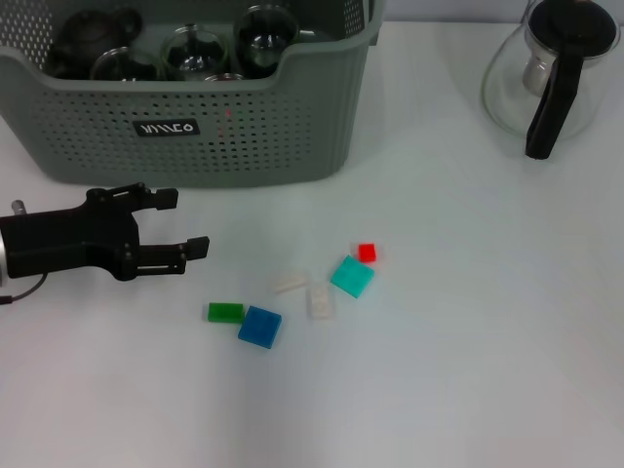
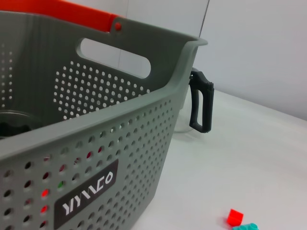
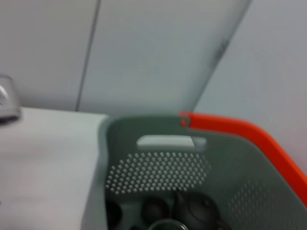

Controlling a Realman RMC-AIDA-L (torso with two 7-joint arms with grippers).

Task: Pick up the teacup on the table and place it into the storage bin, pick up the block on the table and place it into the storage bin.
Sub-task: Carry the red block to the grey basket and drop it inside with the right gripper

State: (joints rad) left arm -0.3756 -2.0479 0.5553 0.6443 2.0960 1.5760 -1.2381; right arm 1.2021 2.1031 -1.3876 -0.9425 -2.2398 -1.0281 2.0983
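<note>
the storage bin sits at about 11 o'clock on the white surface, its far end cut off by the head view's upper edge. through the dipped front rim show a dark teapot and several glass cups, all partly hidden by the wall; how many cups lie inside cannot be told. the black label faces front. in the left wrist view the bin's orange handle runs off the frame.

the left end effector hovers at 9 o'clock, just in front of the bin, its fingers apart and holding nothing. its arm is cut off at the edge. the right end effector is not seen in any view; its wrist camera looks down into the bin from above.

near the centre lie small blocks: a green block touching a blue block, two white blocks, a teal block and a red block just beside it.

a glass pitcher with a black handle stands at 1 o'clock, its top cropped.
</note>
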